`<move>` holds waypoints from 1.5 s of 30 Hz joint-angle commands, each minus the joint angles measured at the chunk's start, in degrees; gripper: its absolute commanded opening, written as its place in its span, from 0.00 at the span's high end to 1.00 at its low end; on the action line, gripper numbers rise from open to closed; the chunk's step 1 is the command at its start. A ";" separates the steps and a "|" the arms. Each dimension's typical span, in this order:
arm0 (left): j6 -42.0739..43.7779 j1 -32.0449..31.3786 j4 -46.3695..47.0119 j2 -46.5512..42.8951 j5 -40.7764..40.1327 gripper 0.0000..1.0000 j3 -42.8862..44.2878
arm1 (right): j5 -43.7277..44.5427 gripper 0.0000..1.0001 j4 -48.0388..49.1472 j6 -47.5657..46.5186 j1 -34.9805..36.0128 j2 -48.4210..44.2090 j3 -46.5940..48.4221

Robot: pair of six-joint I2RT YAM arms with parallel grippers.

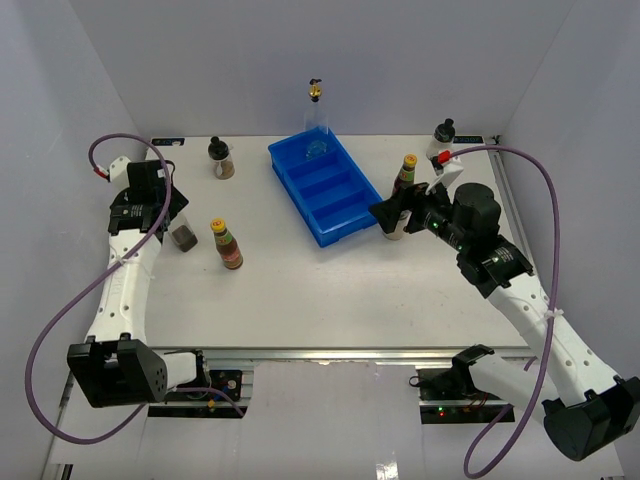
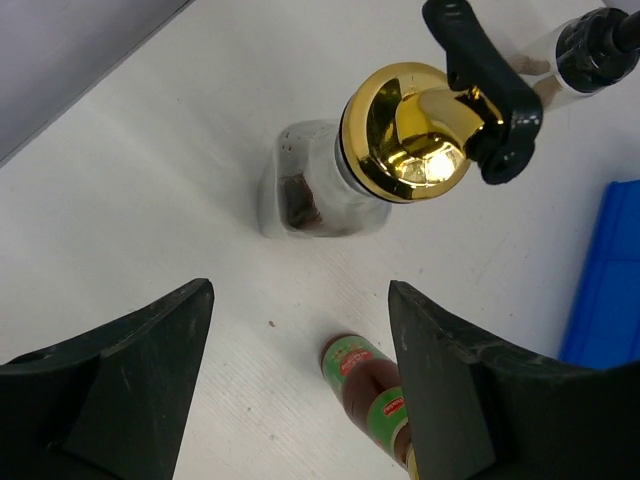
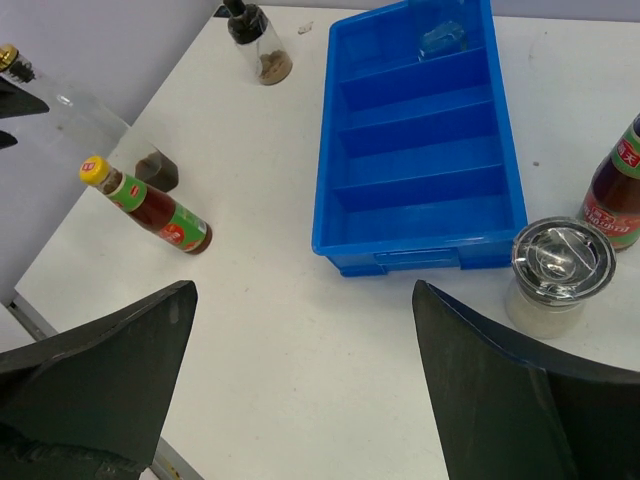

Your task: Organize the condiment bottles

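My left gripper is open and empty above a tall clear bottle with a gold-black spout at the left. A dark red sauce bottle stands just right of it. A black-capped jar stands at the far left. The second tall clear bottle stands in the far compartment of the blue tray. My right gripper is open and empty beside the second red sauce bottle. Another black-capped jar stands far right.
A small clear jar with a silver lid stands beside the right red sauce bottle, close to the tray's near corner. Grey walls close in the table on the left, back and right. Cables loop off both arms.
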 commanded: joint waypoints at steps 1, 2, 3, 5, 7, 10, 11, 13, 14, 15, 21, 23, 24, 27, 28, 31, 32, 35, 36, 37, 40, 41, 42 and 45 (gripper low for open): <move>0.00 0.10 5.46 2.31 -1.21 0.19 -0.40 | -2.12 0.06 2.51 -2.22 -0.19 0.55 0.06; 0.28 0.10 6.28 3.15 -1.28 0.20 -0.33 | -2.19 0.06 2.59 -2.40 -0.13 0.42 -0.08; 0.37 0.10 6.69 3.73 -1.36 0.19 -0.17 | -2.36 0.06 2.91 -2.48 -0.13 0.18 -0.32; 0.60 0.10 7.55 5.03 -1.44 0.19 -0.24 | -2.52 0.07 3.31 -2.71 -0.13 -0.14 -0.55; 0.90 0.10 8.28 5.95 -2.07 0.19 -0.65 | -2.80 0.07 3.66 -2.83 -0.13 -0.81 -0.98; 1.38 0.10 10.11 7.00 -3.38 0.19 -0.97 | -3.38 0.07 5.02 -3.03 -0.22 -1.92 -1.94; 1.60 0.10 10.49 7.48 -3.75 0.19 -1.02 | -3.65 0.06 5.39 -3.14 -0.22 -2.24 -2.47; 1.97 0.10 10.96 8.25 -4.63 0.19 -0.85 | -3.95 0.07 5.94 -3.27 -0.14 -2.51 -2.98; 2.14 0.10 11.27 9.18 -4.82 0.20 -0.63 | -4.03 0.06 6.18 -3.29 -0.22 -2.81 -3.16; 2.22 0.10 11.36 9.87 -5.08 0.20 -0.15 | -4.07 0.06 6.31 -3.42 -0.22 -2.86 -3.38; 2.04 0.10 11.43 11.11 -5.22 0.24 0.63 | -4.20 0.06 6.43 -3.71 -0.22 -3.08 -3.57; 1.64 0.10 11.27 11.16 -5.51 0.24 0.12 | -3.64 0.06 6.49 -3.82 -0.16 -3.13 -3.51; 1.44 0.10 11.18 11.19 -5.65 0.25 -0.14 | -3.35 0.06 6.51 -3.88 -0.13 -3.16 -3.49; 1.51 0.10 11.18 11.55 -5.85 0.29 -0.43 | -3.23 0.06 6.51 -3.89 -0.13 -2.99 -3.39; 1.73 0.10 11.23 11.71 -5.95 0.34 -0.54 | -3.23 0.06 6.35 -3.94 -0.19 -2.88 -3.34; 2.29 0.06 10.92 11.95 -6.58 0.65 -0.30 | -3.11 0.06 6.05 -3.97 -0.22 -2.68 -3.13; 2.51 0.01 10.77 11.93 -6.63 0.74 -0.14 | -2.97 0.06 5.84 -4.00 -0.22 -2.67 -3.07; 2.83 0.10 10.31 11.70 -6.49 0.99 0.53 | -2.56 0.06 5.61 -4.21 -0.22 -2.98 -2.84; 2.83 0.10 10.03 11.52 -6.40 1.00 0.67 | -2.47 0.06 5.57 -4.30 -0.22 -3.12 -2.79; 2.89 0.10 9.80 11.28 -6.10 1.00 0.83 | -2.41 0.06 5.52 -4.35 -0.19 -3.31 -2.75; 3.08 0.10 9.19 10.08 -4.93 1.00 1.53 | -2.32 0.06 5.38 -4.50 -0.22 -3.76 -2.73; 3.20 0.10 8.77 9.70 -4.35 1.00 1.84 | -2.27 0.06 5.37 -4.52 -0.20 -3.88 -2.80; 3.26 0.10 8.43 9.18 -3.83 1.00 2.30 | -2.27 0.06 5.37 -4.58 -0.14 -3.94 -2.86; 3.49 0.10 7.48 8.11 -2.67 1.00 3.82 | -2.44 0.06 5.43 -4.64 -0.13 -4.09 -3.15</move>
